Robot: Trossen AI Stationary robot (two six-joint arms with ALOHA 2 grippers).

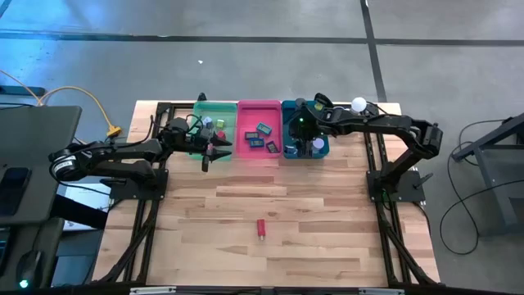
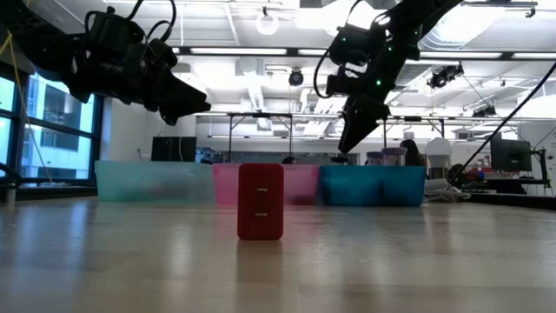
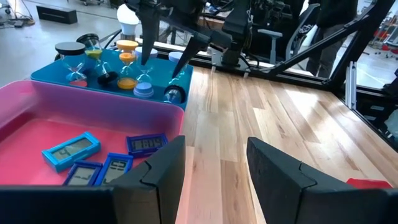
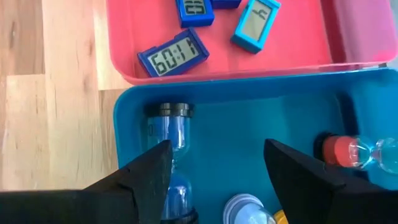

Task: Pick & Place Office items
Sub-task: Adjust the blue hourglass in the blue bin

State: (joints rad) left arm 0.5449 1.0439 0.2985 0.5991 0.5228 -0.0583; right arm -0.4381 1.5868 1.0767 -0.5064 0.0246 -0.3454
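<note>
A red block (image 1: 260,229) stands on the bare wood in the middle of the table, also in the low view (image 2: 261,202). Blue digital clocks (image 4: 173,58) lie in the pink tray (image 1: 246,152). Small sand timers lie and stand in the teal tray (image 4: 124,106); one with black ends (image 4: 169,134) lies near its corner. My right gripper (image 4: 217,168) hangs open above the teal tray, fingers slanting down, nothing between them. My left gripper (image 3: 214,171) is open and about level, in front of the gap between the green tray (image 1: 201,123) and the pink tray.
Three trays stand side by side along the far edge: green, pink, teal. The green tray holds a few small items (image 1: 219,124). A white ball (image 1: 359,104) sits behind the right arm. Bare wood (image 1: 311,238) lies around the red block.
</note>
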